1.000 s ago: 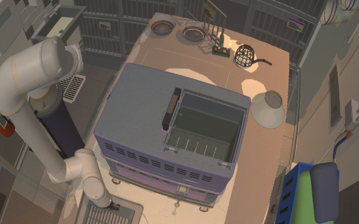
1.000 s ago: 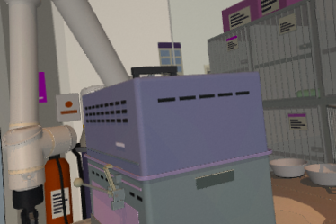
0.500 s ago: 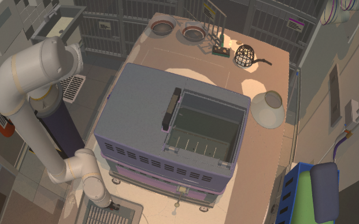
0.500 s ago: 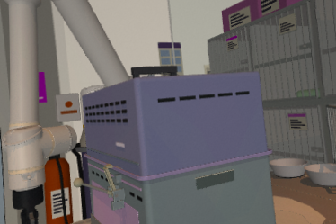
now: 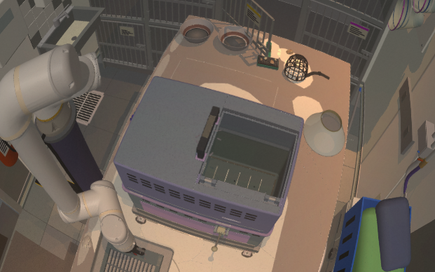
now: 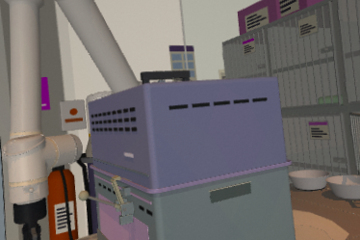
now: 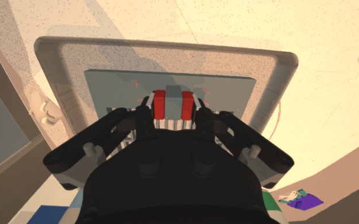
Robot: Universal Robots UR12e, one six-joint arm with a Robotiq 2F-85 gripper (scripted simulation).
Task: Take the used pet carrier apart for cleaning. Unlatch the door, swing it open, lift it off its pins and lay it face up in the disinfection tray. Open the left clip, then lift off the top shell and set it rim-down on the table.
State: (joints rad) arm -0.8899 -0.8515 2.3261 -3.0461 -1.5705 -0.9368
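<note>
The carrier door is largely hidden behind my own fingers; it lies in the pale disinfection tray, bars upward. My gripper is closed on the grey handle block of the door, red pads either side. In the side camera the gripper sits low at the near table corner over the tray, where only the door's bars show. The carrier stands mid-table with its purple-grey top shell on the grey base. The left clip hangs on the carrier's side.
The near table edge runs just beside the tray. Two bowls, a wire muzzle and a cone collar sit on the far and right parts of the table. A blue bin stands off the right corner.
</note>
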